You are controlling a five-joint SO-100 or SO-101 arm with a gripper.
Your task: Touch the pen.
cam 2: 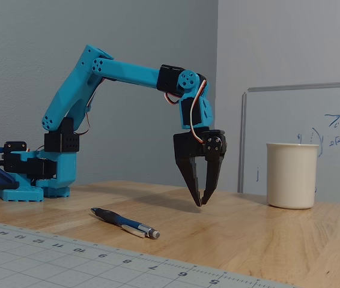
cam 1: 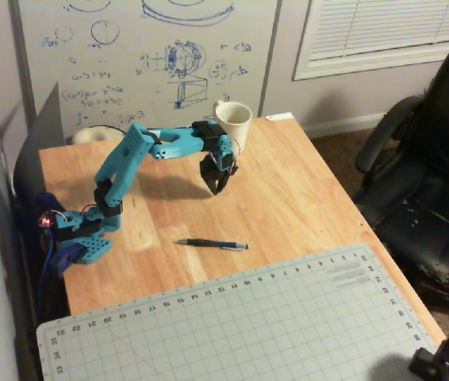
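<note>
A blue robot arm hung above a wooden table (cam 1: 304, 190) with a pen lying on it.

The gripper (cam 2: 199, 203) pointed down, its black fingers nearly closed at the tips and holding nothing, just above the wood. The pen (cam 2: 124, 222) lay flat, apart from it, near a cutting mat (cam 1: 232, 325). A cream mug (cam 2: 292, 175) stood beyond.

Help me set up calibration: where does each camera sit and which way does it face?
Overhead view: high off the wooden table's near corner, looking down toward the whiteboard; whole blue arm, black gripper showing.
Fixed view: low at table level, looking across; whole arm, gripper.
Shared: thin bluish pen, cream mug, green cutting mat.
</note>
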